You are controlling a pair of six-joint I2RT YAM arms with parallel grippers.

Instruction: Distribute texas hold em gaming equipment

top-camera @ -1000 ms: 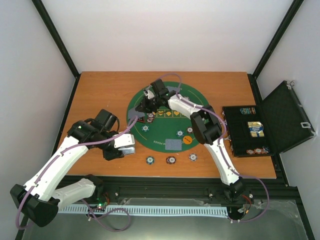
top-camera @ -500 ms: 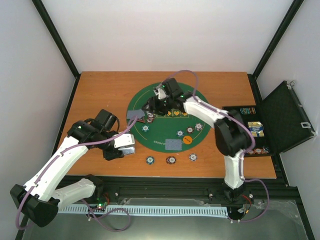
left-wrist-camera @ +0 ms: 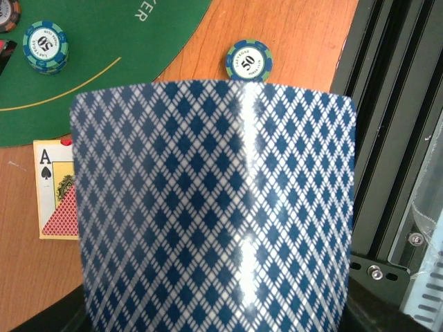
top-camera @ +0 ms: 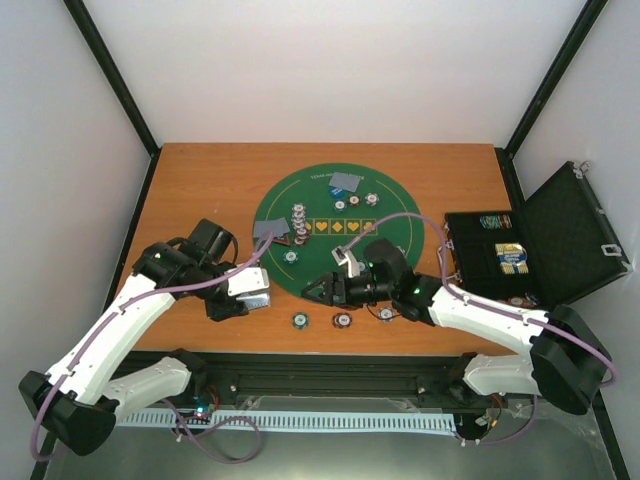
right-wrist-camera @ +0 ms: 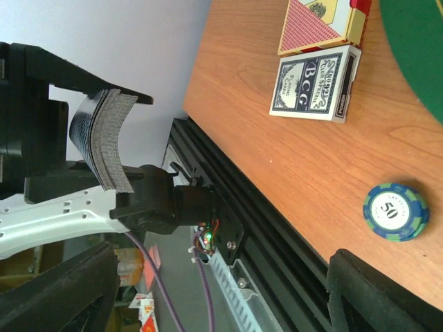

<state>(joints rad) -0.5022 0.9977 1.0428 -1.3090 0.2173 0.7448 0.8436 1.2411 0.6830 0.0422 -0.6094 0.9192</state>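
My left gripper (top-camera: 246, 290) is shut on a bowed deck of blue-diamond-backed playing cards (left-wrist-camera: 214, 207) that fills the left wrist view and hides its fingers. My right gripper (top-camera: 322, 291) hangs well above the near rim of the green mat (top-camera: 272, 268), pointing left, open with nothing between its fingers (right-wrist-camera: 59, 290). A teal 50 chip (right-wrist-camera: 396, 211) lies on the wood just ahead of it. Three chips (top-camera: 342, 321) line the table's near edge. One card lies at the mat's far side and one card (top-camera: 268, 229) at its left. A chip stack (top-camera: 298, 222) stands beside that card.
The open black case (top-camera: 500, 262) holds more chips and a card box at the right. Two card boxes (right-wrist-camera: 315, 86) lie on the wood beside the left gripper. The black frame rail (right-wrist-camera: 228, 207) runs along the table's near edge. A teal chip (left-wrist-camera: 45, 47) sits on the mat.
My right arm has swung from the mat's far left back to its near rim, and its gripper has opened. The left arm and its deck have not moved.
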